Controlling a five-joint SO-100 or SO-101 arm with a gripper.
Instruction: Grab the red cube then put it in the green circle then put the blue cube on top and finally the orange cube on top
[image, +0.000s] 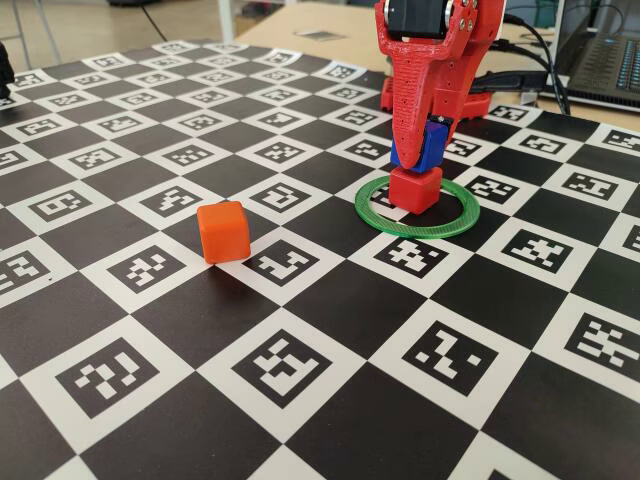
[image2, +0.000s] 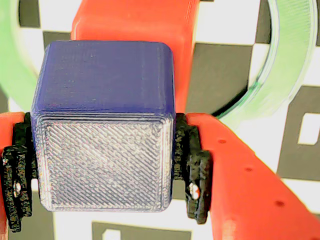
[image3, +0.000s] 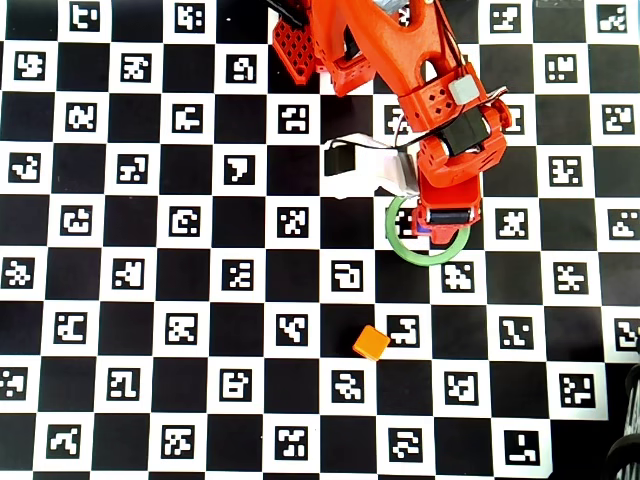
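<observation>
The red cube (image: 415, 192) stands inside the green circle (image: 413, 233) on the checkered board. Directly above it is the blue cube (image: 429, 148), resting on or just over the red cube's top, and my gripper (image: 416, 160) is shut on it from above. In the wrist view the blue cube (image2: 102, 125) fills the space between the black pads (image2: 194, 170), with the red cube (image2: 132, 25) below it and the green circle (image2: 287, 65) to the right. The orange cube (image: 223, 232) lies alone to the left; in the overhead view the orange cube (image3: 371, 343) is below the circle (image3: 400, 245).
The board of black squares and printed markers (image: 280, 370) covers the table. A laptop (image: 605, 50) and cables sit on the wooden table at the back right. The arm's base (image3: 310, 45) stands at the board's top edge in the overhead view.
</observation>
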